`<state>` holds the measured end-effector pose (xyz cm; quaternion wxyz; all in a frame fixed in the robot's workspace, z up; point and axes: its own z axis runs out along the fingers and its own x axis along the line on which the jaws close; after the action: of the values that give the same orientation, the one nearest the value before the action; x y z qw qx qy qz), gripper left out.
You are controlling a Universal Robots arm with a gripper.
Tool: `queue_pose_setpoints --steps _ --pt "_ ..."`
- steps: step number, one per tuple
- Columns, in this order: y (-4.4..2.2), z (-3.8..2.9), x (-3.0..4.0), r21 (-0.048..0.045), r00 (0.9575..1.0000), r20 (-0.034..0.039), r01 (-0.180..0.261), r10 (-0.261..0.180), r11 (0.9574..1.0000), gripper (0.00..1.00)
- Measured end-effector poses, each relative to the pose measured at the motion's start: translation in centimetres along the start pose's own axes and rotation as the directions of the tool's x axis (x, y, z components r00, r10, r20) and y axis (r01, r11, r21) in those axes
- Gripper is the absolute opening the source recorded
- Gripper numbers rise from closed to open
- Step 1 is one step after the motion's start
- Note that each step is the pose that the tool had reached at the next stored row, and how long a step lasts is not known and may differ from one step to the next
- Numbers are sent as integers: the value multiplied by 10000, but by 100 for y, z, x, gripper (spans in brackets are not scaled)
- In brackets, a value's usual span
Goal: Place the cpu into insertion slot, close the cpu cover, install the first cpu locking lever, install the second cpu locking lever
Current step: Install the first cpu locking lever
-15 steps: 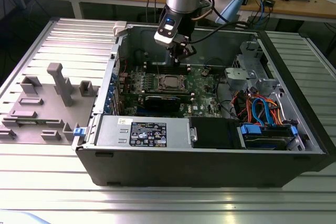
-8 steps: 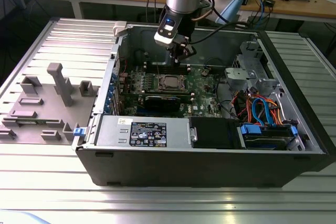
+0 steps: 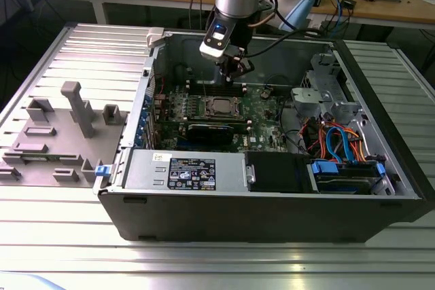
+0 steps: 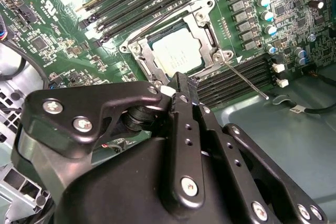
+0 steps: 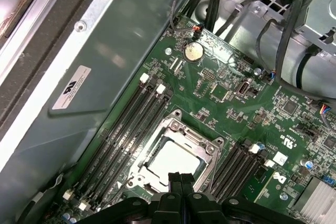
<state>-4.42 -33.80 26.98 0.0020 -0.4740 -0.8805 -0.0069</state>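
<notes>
On the exterior view's left of the table (image 3: 68, 263), a grey fixture tray (image 3: 61, 134) lies beside the open computer case (image 3: 272, 215). Mid-case, the cpu (image 3: 221, 106) sits in the insertion slot (image 4: 209, 35) under the cpu cover (image 5: 181, 131) (apparently lowered). Just beside it the hand (image 5: 181, 178) hovers, fingers pressed together, empty. One locking lever (image 4: 244, 80) juts free; seating it probably calls for a steady, square push.

cpu (image 4: 176, 56) lies inside cpu cover (image 4: 142, 51) cut-out; thin locking lever (image 4: 245, 80) sticks out beside it; hand (image 4: 181, 80) near cover edge
</notes>
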Motion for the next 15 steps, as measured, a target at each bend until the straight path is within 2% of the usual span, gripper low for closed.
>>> queue_pose_setpoints --steps 4,7,10,13,14,15 --pt "0 0 -1 1 10000 0 53 -53 10000 11" --pt "0 0 -1 4 9991 -4 433 -433 9991 11" --pt "0 0 -1 10 9950 -11 1004 -1004 9950 11" --pt "-1 0 -1 16 9864 -18 1643 -1643 9864 11" --pt "-1 0 -1 17 9849 -19 1729 -1729 9849 11" --pt "-1 0 -1 19 9791 -23 2036 -2036 9791 11"
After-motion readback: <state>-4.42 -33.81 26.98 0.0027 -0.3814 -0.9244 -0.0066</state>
